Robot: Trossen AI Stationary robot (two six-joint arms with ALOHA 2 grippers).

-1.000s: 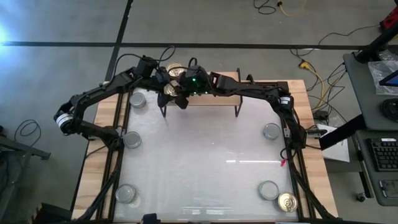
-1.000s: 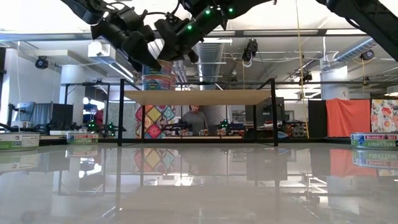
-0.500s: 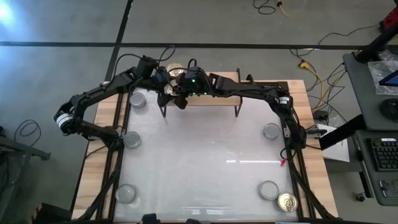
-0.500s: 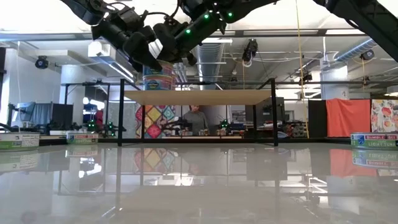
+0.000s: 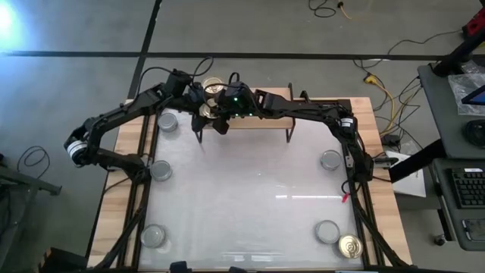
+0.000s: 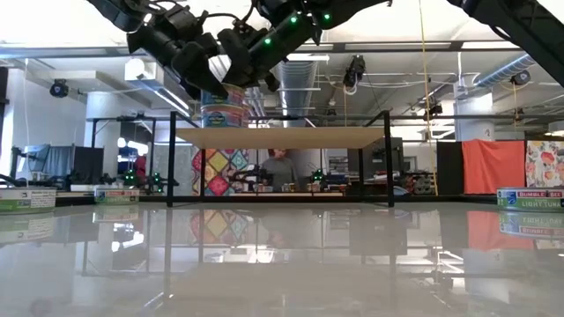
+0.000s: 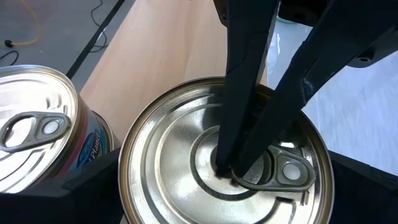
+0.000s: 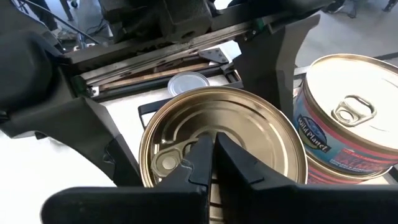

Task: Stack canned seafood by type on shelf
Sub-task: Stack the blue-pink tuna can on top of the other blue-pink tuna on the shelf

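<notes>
A gold-lidded tin [image 7: 168,155] with a pull tab sits at the left end of the shelf [image 6: 282,137], which has a light wooden board on black legs. My left gripper [image 7: 227,190] is around this tin. My right gripper [image 8: 211,146] is shut, its tips on the tin's lid. A second gold-lidded tin [image 8: 348,118] with a blue and red label stands right beside it on top of another tin. In the low view a labelled tin [image 6: 225,115] shows on the board under both grippers. In the high view both grippers meet near the first tin [image 5: 206,111]. My left gripper is open around the gold-lidded tin's round side wall [image 8: 144,146], one finger [image 8: 93,134] on each opposite side, slanting down from the table's left. The tin is upright; what its base rests on is hidden. My right gripper's shut fingers [image 7: 242,93] slant down from above and touch the middle of the lid [image 7: 199,171], next to the pull tab.
Silver-lidded tins stand on the white table: three along the left side [image 5: 167,121] [image 5: 161,171] [image 5: 154,236] and two on the right [image 5: 331,160] [image 5: 327,231]. Another gold-lidded tin [image 5: 350,246] stands at the near right corner. The rest of the shelf board is bare.
</notes>
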